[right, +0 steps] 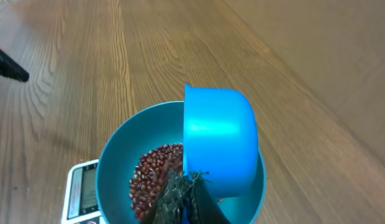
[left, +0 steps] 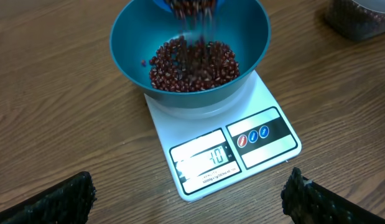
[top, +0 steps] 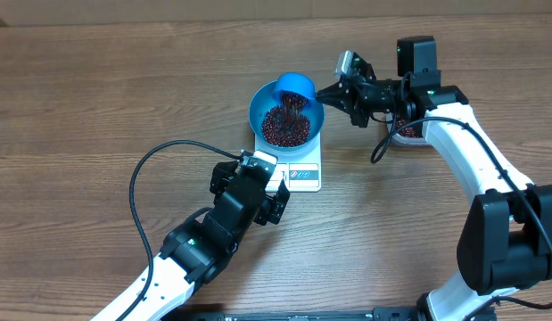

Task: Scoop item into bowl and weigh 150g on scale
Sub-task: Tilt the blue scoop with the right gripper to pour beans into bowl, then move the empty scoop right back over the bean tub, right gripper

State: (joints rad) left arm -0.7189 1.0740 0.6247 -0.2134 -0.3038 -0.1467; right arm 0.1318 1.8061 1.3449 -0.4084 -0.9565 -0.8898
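Beans (left: 192,65), dark red-brown, lie in a shallow heap in the bottom of the blue bowl (left: 124,50), and the bowl stands on the white scale (left: 267,143). We note more beans in mid-fall, blurred, from the blue scoop (right: 220,140), which is tipped mouth-down over the bowl's far rim.

The right gripper (top: 333,92) is clamped on the scoop's handle; the right wrist view shows its dark fingers tight under the scoop. The left gripper (top: 265,183) hangs just beside the near edge of the scale with its jaws spread wide and nothing between them. It touches neither scale nor bowl.

The scale's display is lit. We make out what looks like two digits but cannot read them with confidence. The clear tub (top: 407,129), partly behind the right arm, holds more beans.

Our assessment: scooping and weighing are under way, and one pour is in progress. The heap covers only the bowl's floor and the reading appears to have two digits, so we judge the weight short of target. Further scoops are likely needed, with smaller additions near the end.
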